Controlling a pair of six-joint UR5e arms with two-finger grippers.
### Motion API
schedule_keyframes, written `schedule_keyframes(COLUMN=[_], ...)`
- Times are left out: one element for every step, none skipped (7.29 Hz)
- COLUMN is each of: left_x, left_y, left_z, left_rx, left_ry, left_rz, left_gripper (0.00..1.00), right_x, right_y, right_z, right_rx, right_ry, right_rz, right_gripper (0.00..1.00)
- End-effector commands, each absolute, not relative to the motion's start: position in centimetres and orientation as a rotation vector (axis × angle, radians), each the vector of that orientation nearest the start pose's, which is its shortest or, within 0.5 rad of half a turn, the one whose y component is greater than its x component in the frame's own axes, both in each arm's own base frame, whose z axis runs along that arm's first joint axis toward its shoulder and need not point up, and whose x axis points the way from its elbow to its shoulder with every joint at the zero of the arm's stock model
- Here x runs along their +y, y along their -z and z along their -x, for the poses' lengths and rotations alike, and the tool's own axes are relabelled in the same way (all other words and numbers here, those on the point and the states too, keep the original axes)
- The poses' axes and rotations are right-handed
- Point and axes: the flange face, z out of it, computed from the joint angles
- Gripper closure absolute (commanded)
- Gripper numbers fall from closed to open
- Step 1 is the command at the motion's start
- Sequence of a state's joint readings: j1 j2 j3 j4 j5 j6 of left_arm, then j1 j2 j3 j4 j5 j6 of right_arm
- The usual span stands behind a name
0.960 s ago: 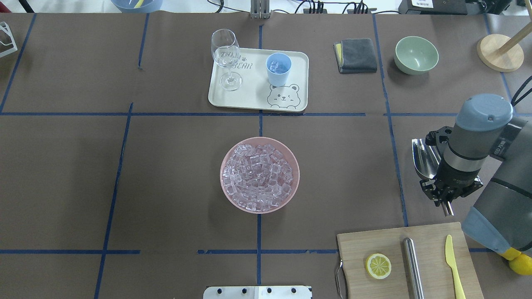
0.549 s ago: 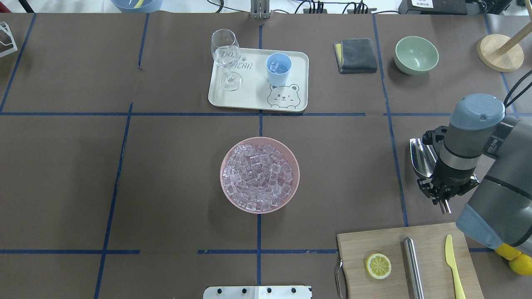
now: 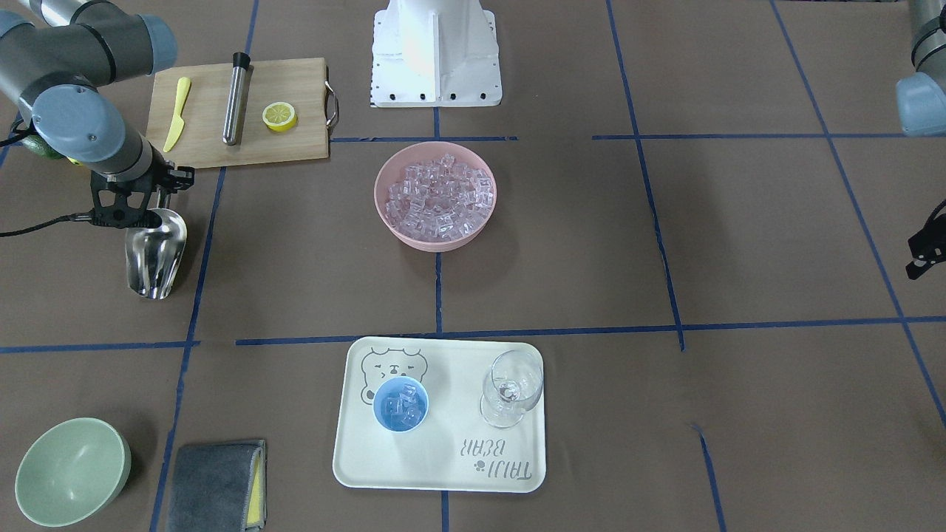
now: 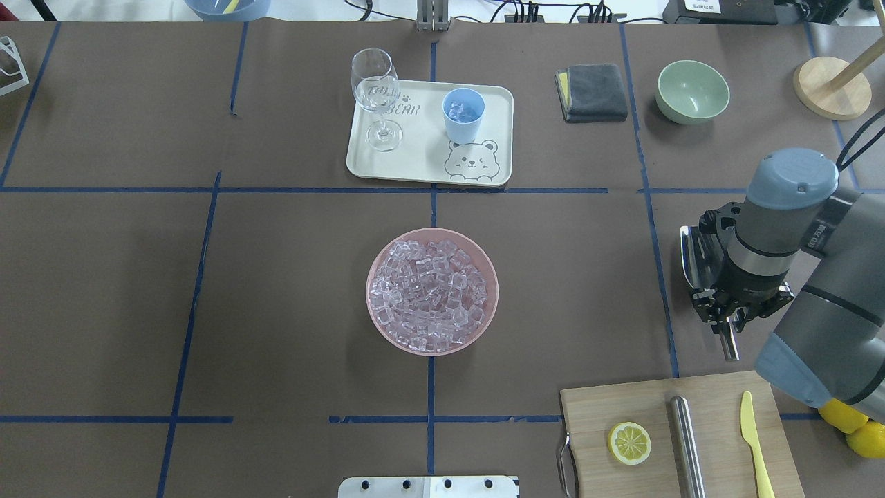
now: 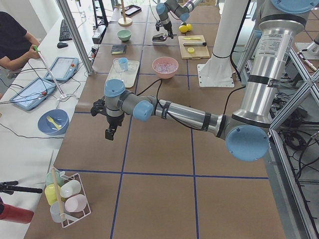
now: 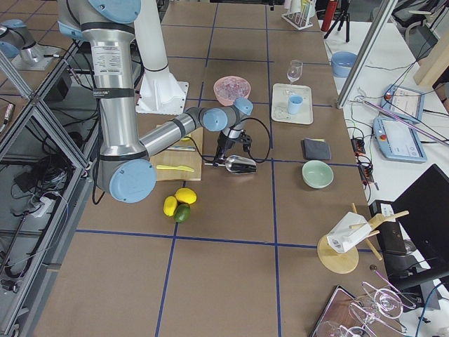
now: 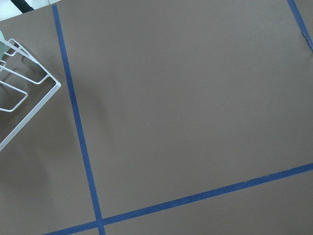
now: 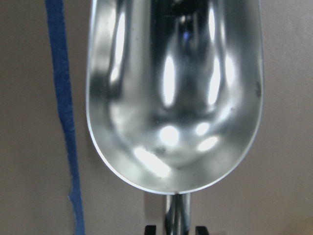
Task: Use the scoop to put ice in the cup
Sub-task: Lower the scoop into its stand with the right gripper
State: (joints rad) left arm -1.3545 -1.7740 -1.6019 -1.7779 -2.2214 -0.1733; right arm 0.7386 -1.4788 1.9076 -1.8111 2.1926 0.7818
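Note:
The steel scoop (image 4: 693, 257) is empty; its trough fills the right wrist view (image 8: 173, 93). My right gripper (image 4: 734, 310) is opening around the scoop's handle at the right side of the table, with the scoop low over the brown mat (image 3: 154, 255). The ice (image 4: 432, 290) fills a pink bowl (image 3: 390, 225) at the table's middle. The light-blue cup (image 4: 463, 114) stands on a cream tray (image 4: 422, 166) and holds a few cubes (image 3: 400, 404). My left gripper (image 5: 109, 132) hangs over bare mat far to the left; its jaws are wide open.
A wine glass (image 4: 375, 97) stands on the tray beside the cup. A cutting board (image 4: 677, 432) with a lemon slice, a steel cylinder and a yellow knife lies near the right arm. A green bowl (image 4: 693, 91) and a grey cloth (image 4: 592, 92) sit at the back right.
My right arm has shifted a little to the left and away from the cutting board, carrying the scoop with it. The cup, bowl and ice have not moved.

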Motion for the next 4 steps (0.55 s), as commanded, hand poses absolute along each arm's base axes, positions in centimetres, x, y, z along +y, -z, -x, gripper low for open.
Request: schedule_keyframes(left_x=[-59.4,-59.4,-59.4,-59.2], left_y=[-51.5,-51.4,-51.3,-51.5], left_z=[-5.6,-5.6,-5.6,-5.5], left_rx=[0.711,0.711,0.711,0.711], left_ry=[-0.185,-0.186,-0.186,-0.185], left_rz=[-0.297,-0.299,-0.300,-0.296], left_gripper=[0.00,0.00,0.00,0.00], right_x=[-40.3,-40.8,-41.5,-43.0], right_y=[-48.1,-48.0,-46.4,-44.9], right_z=[32.0,31.2,28.6,23.6], right_rx=[-0.565,-0.568,-0.598,-0.645], right_ry=[0.087,0.071,0.036,-0.031], right_rz=[0.316,0.310,0.274,0.225], right_gripper=[0.00,0.00,0.00,0.00])
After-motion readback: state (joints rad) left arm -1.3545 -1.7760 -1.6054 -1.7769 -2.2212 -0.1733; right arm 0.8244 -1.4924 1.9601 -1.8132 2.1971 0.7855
